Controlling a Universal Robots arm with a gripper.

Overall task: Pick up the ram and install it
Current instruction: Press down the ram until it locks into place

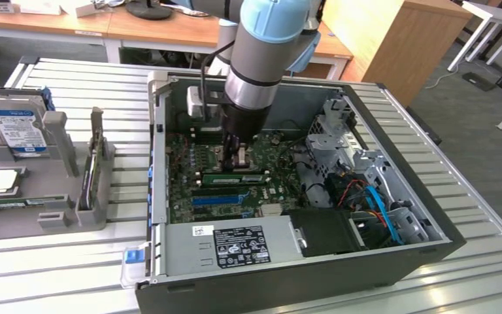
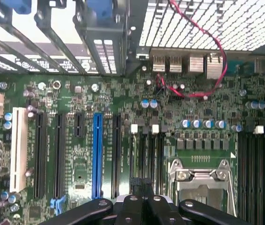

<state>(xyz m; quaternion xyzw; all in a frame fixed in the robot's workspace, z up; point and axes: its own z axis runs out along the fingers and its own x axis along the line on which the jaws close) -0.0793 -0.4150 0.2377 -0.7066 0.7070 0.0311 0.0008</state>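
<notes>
A slatted, pale-grey metal surface [image 1: 76,275] carries an open black desktop computer case [image 1: 425,255] lying on its side, its green motherboard [image 1: 190,186] facing up. On the exterior view's left of the case stands a grey plastic parts rack [image 1: 33,190] holding a silver hard drive with a blue label [image 1: 14,127]. Behind the surface are wooden desks [image 1: 138,26] and a wooden cabinet [image 1: 399,39] on grey floor, with a white table leg on the exterior view's right.

The grey and light-blue robot arm [image 1: 264,52] reaches down into the case. Its black end effector [image 1: 233,159] has its fingers together, just above the board near the silver processor socket [image 2: 199,180]. The long green ram stick with a white label [image 1: 236,176] lies seated in a slot on the motherboard, right beneath the end effector. In the wrist view the black fingers [image 2: 143,206] sit pressed together over the board, beside a long blue plastic slot [image 2: 97,154] and red wires [image 2: 207,56].
</notes>
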